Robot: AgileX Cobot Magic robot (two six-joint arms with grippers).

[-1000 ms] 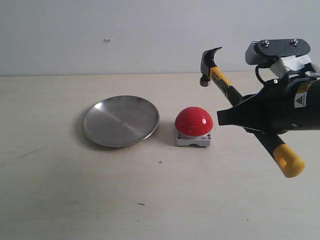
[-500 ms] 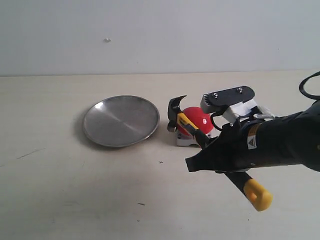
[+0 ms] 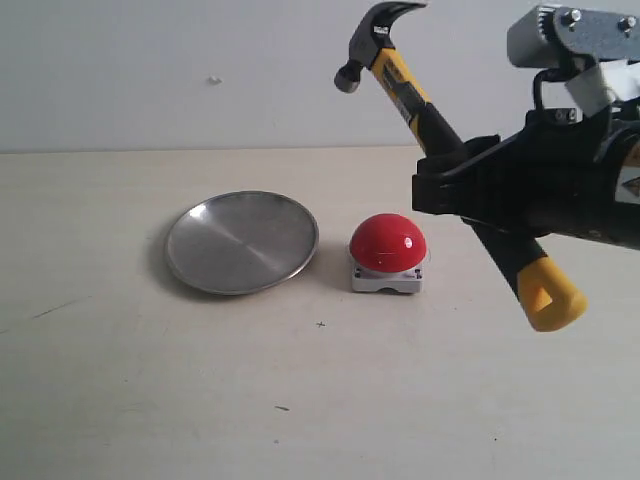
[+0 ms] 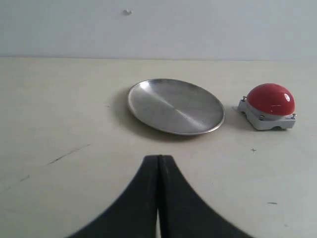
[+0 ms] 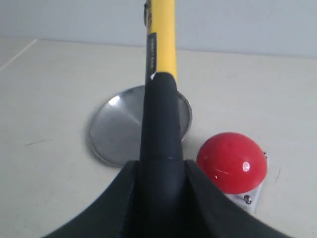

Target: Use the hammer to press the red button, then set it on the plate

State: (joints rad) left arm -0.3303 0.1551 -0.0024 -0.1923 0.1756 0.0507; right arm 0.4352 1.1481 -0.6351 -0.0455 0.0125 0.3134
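My right gripper (image 3: 440,185) is shut on the black handle of the hammer (image 3: 405,85) and holds it high in the air, tilted, steel head up and left, yellow butt low on the right. The red button (image 3: 388,242) sits on its grey-white base on the table, below the hammer's neck and apart from it. Left of the button lies the round silver plate (image 3: 242,241). In the right wrist view the hammer handle (image 5: 159,116) runs between the fingers, with the red button (image 5: 232,161) beside it and the plate (image 5: 114,131) beyond. My left gripper (image 4: 158,161) is shut and holds nothing, short of the plate (image 4: 176,105).
The pale table top (image 3: 150,380) stretches around the plate and button, with a plain white wall (image 3: 200,60) behind. Small dark marks dot the table surface near the front.
The hammer head was down against the red button half a second ago. Now my right arm has swung it up high above the button again.
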